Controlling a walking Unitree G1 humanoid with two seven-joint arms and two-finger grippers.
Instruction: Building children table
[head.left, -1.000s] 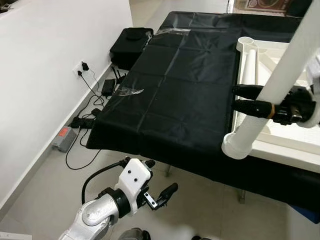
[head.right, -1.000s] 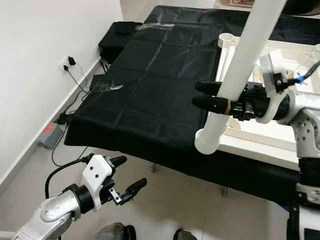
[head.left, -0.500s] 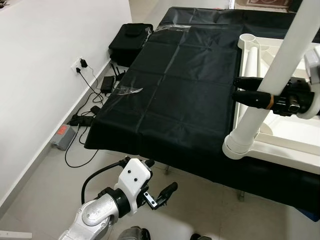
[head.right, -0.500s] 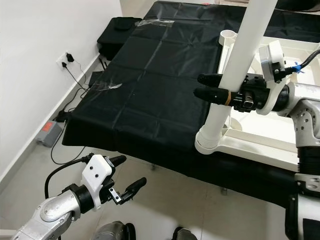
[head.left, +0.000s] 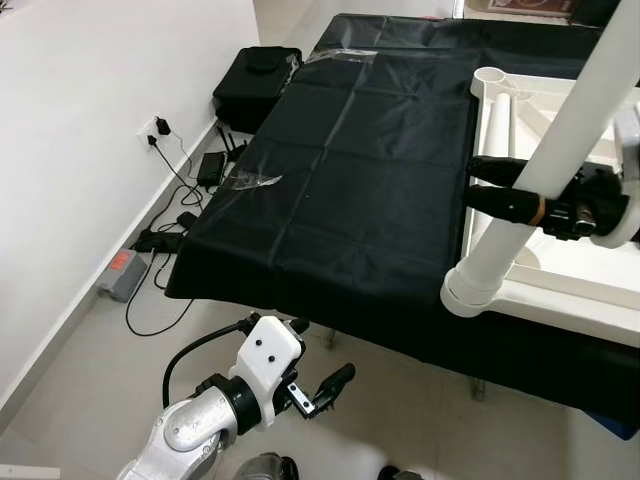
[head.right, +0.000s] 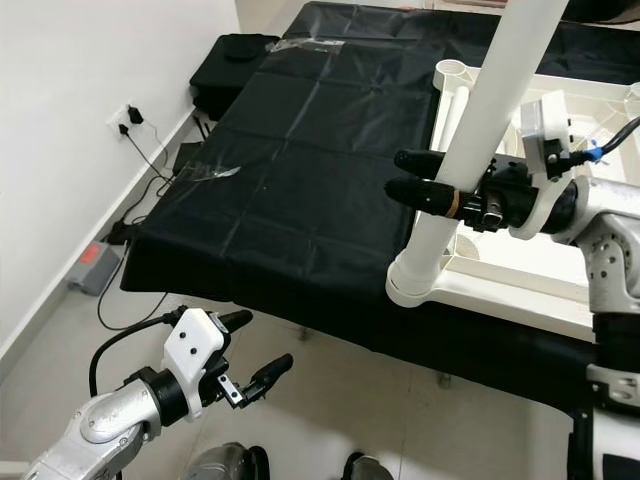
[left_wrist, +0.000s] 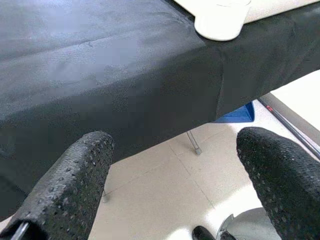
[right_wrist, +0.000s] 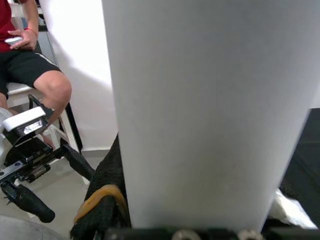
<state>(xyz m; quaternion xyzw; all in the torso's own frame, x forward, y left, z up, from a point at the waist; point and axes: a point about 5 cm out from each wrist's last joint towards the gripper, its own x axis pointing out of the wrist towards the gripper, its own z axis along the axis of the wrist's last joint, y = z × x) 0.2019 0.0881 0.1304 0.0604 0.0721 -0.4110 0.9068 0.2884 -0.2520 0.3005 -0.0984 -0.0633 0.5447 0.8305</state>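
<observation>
My right gripper (head.right: 397, 173) is shut on a long white table leg (head.right: 490, 110), which it holds tilted. The leg's flanged lower end (head.left: 470, 290) is at the front left corner of the white table top (head.left: 570, 312). That top lies upside down on the black-clothed table (head.left: 350, 180). I cannot tell whether the end touches the corner. A round socket (head.left: 492, 78) shows at the top's far left corner, and another white tube (head.left: 500, 125) lies inside the frame. My left gripper (head.left: 322, 350) hangs open and empty below the table's front edge.
A black bag (head.left: 262, 85), a wall socket (head.left: 158, 130), cables with a power strip (head.left: 160, 240) and a grey box (head.left: 125, 275) lie along the left wall. A blue bin (left_wrist: 235, 114) stands under the table. A seated person (right_wrist: 30, 65) shows in the right wrist view.
The head view has shifted a little. The leg stays in my right gripper with its lower end by the same corner. The left arm has not moved.
</observation>
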